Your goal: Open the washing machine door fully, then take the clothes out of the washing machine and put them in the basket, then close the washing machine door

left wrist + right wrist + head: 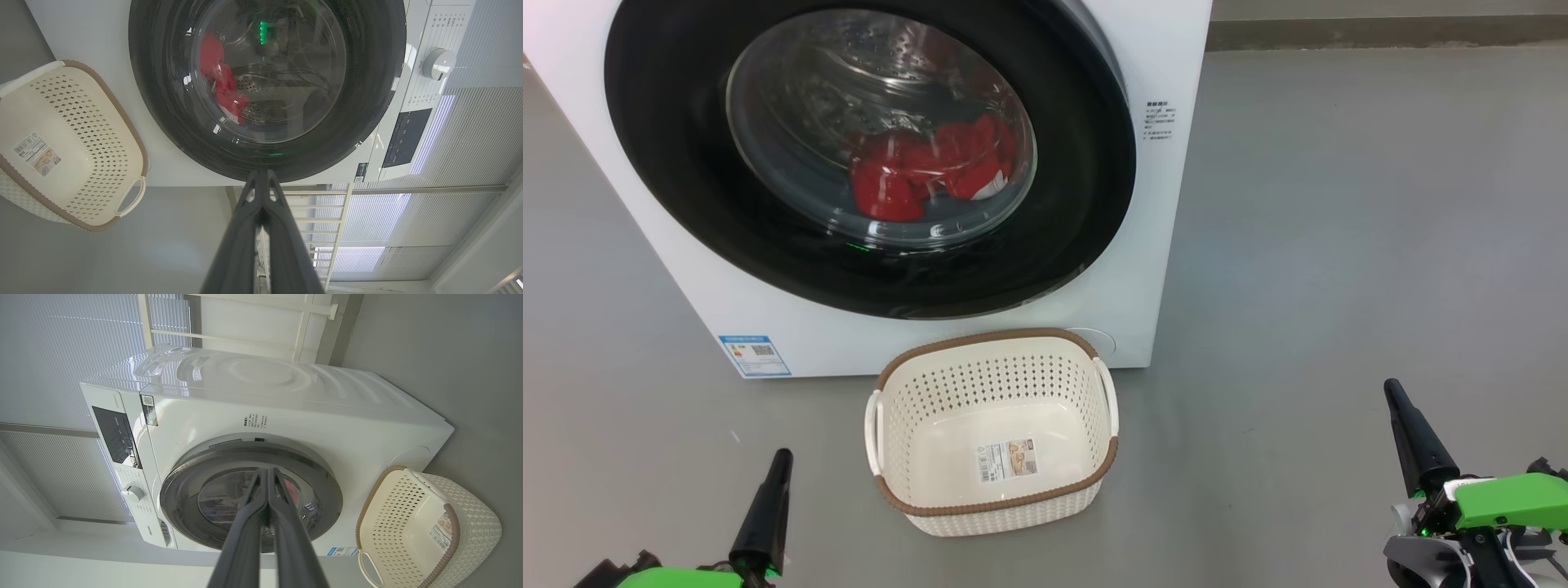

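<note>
claws: your left gripper [783, 456] and right gripper [1393, 389] both clenched, empty, pointing forward
basket [980, 337]: empty, just in front of washing machine [1160, 163]
washing machine door [686, 180]: shut; hook its rim, swing fully, miss the basket
clothes [907, 175]: red, inside the drum [849, 73]

Grey floor [1339, 245]; dark skirting [1380, 33]; pale window blinds [49, 355], daylit.
</note>
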